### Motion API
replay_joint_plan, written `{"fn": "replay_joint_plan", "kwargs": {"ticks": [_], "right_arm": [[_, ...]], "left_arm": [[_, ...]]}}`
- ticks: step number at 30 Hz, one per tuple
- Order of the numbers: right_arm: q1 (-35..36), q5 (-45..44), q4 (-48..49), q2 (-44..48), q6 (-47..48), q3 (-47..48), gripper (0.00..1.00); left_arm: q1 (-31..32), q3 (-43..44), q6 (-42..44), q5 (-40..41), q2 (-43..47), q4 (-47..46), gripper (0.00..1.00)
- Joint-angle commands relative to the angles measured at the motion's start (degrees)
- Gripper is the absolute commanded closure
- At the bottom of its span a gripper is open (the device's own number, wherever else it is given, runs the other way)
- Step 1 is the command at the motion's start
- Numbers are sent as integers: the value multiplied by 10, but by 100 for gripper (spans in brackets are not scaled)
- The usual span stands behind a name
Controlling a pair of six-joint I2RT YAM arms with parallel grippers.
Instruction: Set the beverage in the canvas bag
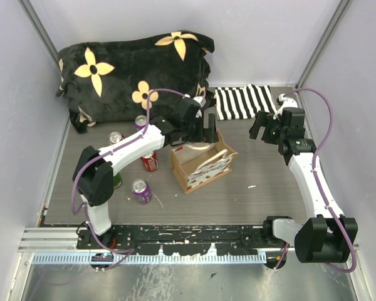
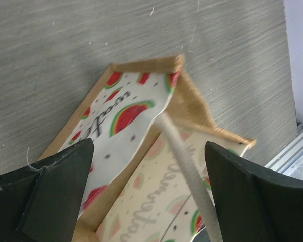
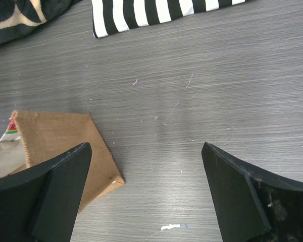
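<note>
**While left gripper hangs over the bag, every can sits to its left**

Though the left gripper (image 1: pixel 205 133) is poised above the far rim of the canvas bag (image 1: pixel 179 168), its fingers are spread with nothing between them. Right gripper (image 1: pixel 258 130) likewise spread and empty, off the bag's right side.

- Bag at table centre, long axis running near-left to far-right in the top view.
- No can seen inside it.
- Beverages all left of the bag, apparently upright. Red can (image 1: pixel 149 162) nearest, just beside the left forearm; purple can (image 1: pixel 141 190) nearer the bases; two more toward the flowered blanket (image 1: pixel 131 69).
- Left arm is clearly the closer one; the right would have to cross the bag.

Hard to read:
- Green can (image 1: pixel 117 180) half hidden behind the left elbow.
- Pale round shape under the left gripper, unidentified.
- Printed lining sags across the mouth and a handle cord (image 2: pixel 187 171) crosses it, so the depth of the opening is unclear.
- Which can is meant is not settled.
</note>
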State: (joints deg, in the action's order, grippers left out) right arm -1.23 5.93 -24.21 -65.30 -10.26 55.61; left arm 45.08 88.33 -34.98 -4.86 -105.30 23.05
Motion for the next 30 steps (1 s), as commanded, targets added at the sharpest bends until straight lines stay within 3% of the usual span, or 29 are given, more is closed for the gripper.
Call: {"fn": "replay_joint_plan", "kwargs": {"ticks": [1,8,14,22,30], "right_arm": [[-1,7,6,2,8,37,4],[-1,30,-7,7,-33,54,6],[0,73,-21,1,-90,43,16],[51,63,-26,34,-186,-28,21],[130,19,-18,48,-266,-67,22]], "left_arm": [[1,73,46,17,9,-22,2],[-8,147,106,24,6,-12,2],[-54,187,140,-9,24,36,2],[-160,110,258,-123,114,132,1],[-173,-3,369,-192,186,211,4]]}}
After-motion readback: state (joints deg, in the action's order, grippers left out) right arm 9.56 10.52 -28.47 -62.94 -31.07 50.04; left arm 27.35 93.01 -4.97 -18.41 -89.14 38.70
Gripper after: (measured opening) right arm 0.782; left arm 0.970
